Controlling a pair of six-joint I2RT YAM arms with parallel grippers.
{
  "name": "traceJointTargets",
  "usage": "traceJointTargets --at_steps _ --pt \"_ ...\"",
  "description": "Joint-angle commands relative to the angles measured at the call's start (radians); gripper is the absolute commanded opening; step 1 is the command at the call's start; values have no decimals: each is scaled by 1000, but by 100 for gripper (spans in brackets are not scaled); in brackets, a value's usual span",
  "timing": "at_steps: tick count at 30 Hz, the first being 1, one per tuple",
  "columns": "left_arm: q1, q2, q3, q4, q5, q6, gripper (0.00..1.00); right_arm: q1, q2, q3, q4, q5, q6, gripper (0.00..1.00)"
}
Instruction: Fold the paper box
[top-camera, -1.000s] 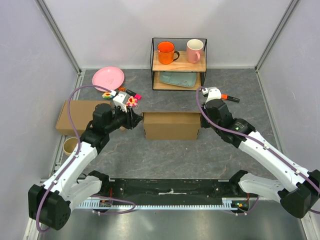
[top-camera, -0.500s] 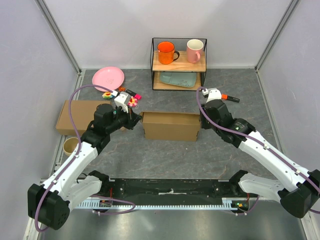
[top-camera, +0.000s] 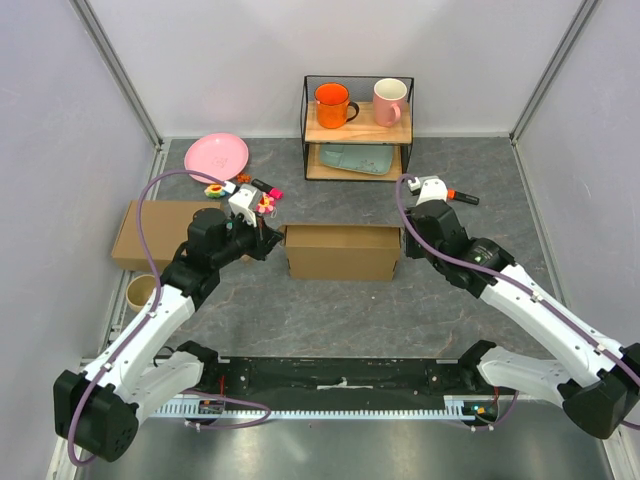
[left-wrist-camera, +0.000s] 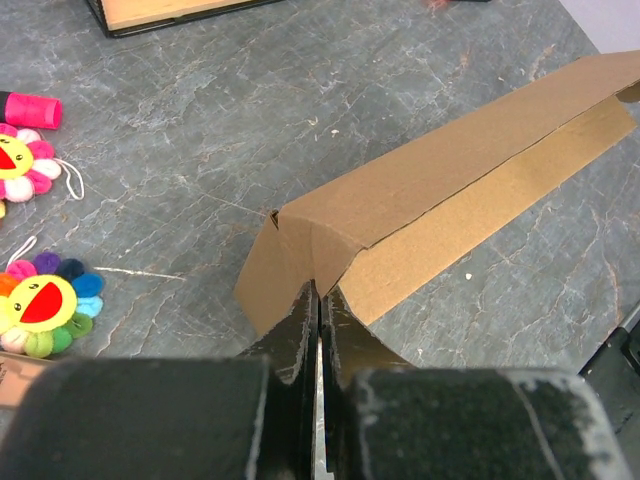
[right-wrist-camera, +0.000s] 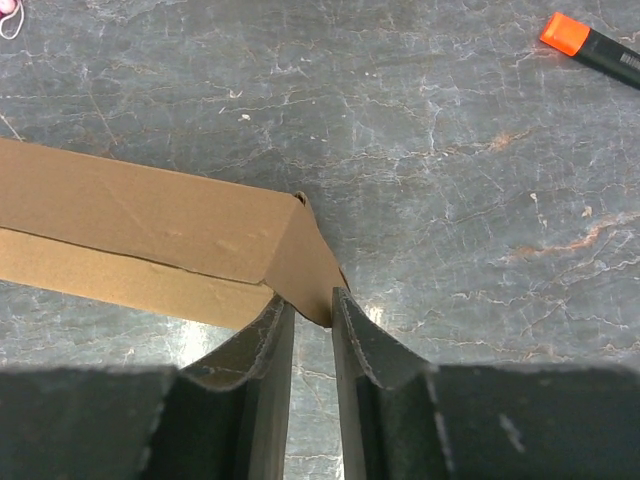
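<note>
So the paper box (top-camera: 340, 250) sits about mid-surface (top-camera: 330, 320), standing open in a long, low shape that runs left to right between the two arms, just in front of the wire shelf (top-camera: 357, 175). Both of its short ends have a flap angling outward instead of lying flush.

The left pincer (left-wrist-camera: 318, 300) is at the box's left end and it's closed. The fingers are pressed together with only a hairline slit between them, and the tips are right up against the lower edge of that end flap. Honestly can't tell whether any cardboard is actually pinched in there or the tips are just touching it.

The right pincer (right-wrist-camera: 314, 305) is at the opposite end with its fingers a little apart. The bottom corner of the right flap pokes into the gap at the tips, but the gap looks wider than the card, so it's not clamped on anything.

Other stuff around: a second brown box (top-camera: 160, 232) lies off to the left by the wall, partly behind the left arm. Two rainbow flower toys (left-wrist-camera: 40, 300) lie on the surface near the left pincer. An orange-capped marker (right-wrist-camera: 590, 45) is behind the right one. The shelf has an orange mug (top-camera: 331, 104) and a pink mug (top-camera: 389, 100) on top, and a pink plate (top-camera: 217, 155) sits left of it
</note>
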Motion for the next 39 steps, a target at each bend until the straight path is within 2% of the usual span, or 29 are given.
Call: traceJointTargets --at_steps 1,5,11,23,31,39 --pt "-3 -19 34 -9 -15 43 2 0 13 20 15 36 3 30" --pt "-3 -17 37 -10 -16 46 2 0 15 -1 16 60 -8 35" --pt "-5 -11 40 -10 -10 46 2 0 25 -21 33 80 -9 34" --pt "-3 -6 45 -10 -15 62 2 0 41 -4 39 65 3 0" --pt "-13 -5 48 -32 -68 100 2 0 31 96 -18 -45 72 0" --pt "-49 -2 49 -52 -136 161 2 0 24 142 -41 -65 133 0"
